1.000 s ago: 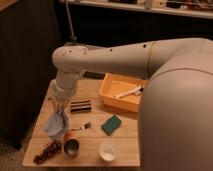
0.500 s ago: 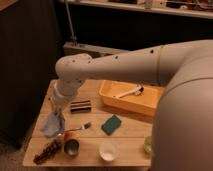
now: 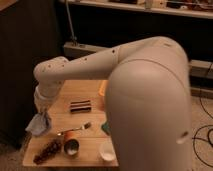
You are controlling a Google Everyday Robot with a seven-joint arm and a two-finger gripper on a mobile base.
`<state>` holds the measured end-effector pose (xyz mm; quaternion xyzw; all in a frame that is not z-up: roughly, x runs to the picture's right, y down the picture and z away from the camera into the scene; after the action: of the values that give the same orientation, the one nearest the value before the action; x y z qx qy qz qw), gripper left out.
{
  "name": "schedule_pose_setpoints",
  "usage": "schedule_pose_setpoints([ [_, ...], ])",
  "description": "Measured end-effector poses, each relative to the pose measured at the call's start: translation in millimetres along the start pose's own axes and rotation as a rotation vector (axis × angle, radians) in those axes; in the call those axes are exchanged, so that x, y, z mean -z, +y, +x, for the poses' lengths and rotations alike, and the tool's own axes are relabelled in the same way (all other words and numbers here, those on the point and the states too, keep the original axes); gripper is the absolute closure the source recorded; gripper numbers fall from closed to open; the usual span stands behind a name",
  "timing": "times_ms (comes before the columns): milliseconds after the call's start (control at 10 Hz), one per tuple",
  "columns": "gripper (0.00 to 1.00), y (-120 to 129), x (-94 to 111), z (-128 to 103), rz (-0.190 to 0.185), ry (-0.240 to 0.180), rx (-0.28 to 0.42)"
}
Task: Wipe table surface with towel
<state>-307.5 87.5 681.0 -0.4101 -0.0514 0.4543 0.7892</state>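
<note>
Camera view: pincer [image 3: 43, 114] clasps bunched towel [image 3: 38, 126] above table [image 3: 91, 151].

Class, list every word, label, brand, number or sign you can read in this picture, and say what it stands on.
None: no readable text on the table, striped block, metal cup, white cup or towel.
The gripper, at the table's left edge by the towel, bears none either.
</note>
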Motion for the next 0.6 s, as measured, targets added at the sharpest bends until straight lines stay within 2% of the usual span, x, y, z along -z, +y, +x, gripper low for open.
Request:
schedule_pose_setpoints([
  [200,1.0,5.6,-39.8,-17.1,-0.013,0.033,0.033],
  [400,1.0,4.0,-68.4,-29.4,-0.028,0.061,0.051],
  [600,1.0,-1.9,-94.6,-30.9,-0.051,0.086,0.048],
])
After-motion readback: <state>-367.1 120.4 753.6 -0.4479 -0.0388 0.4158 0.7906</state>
